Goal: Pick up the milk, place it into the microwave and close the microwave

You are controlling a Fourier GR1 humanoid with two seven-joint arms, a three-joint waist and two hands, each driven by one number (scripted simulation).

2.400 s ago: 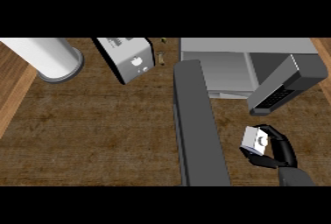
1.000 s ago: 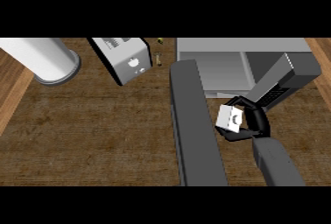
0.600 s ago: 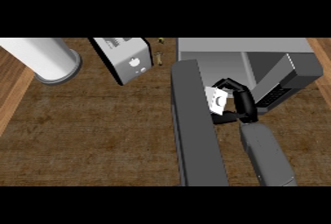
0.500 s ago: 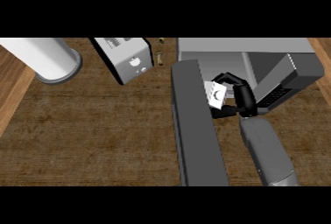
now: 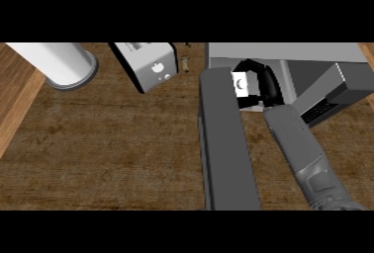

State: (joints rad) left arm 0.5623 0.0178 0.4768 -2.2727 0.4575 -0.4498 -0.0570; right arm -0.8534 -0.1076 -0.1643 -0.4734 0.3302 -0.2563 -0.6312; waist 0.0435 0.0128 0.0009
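Wooden desk point(image 5: 110, 148) carries the open microwave point(image 5: 292, 52); the right hand point(image 5: 266, 86), fingers curled round the milk point(image 5: 241, 84), is at its mouth (placing step). Next: set down, release, swing the door point(image 5: 226, 158) shut.

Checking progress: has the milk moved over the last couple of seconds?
Yes. Held in the right hand, the milk went up and left, from the counter to the opening of the microwave.

blocks: open microwave door point(image 5: 226, 148) left of cavity point(image 5: 296, 74) — dark panel point(image 5: 347, 86) right | room: counter point(image 5: 110, 148) beyond door

Right forearm point(image 5: 300, 148) extends forward, black hand point(image 5: 268, 86) curled round the milk point(image 5: 241, 84).
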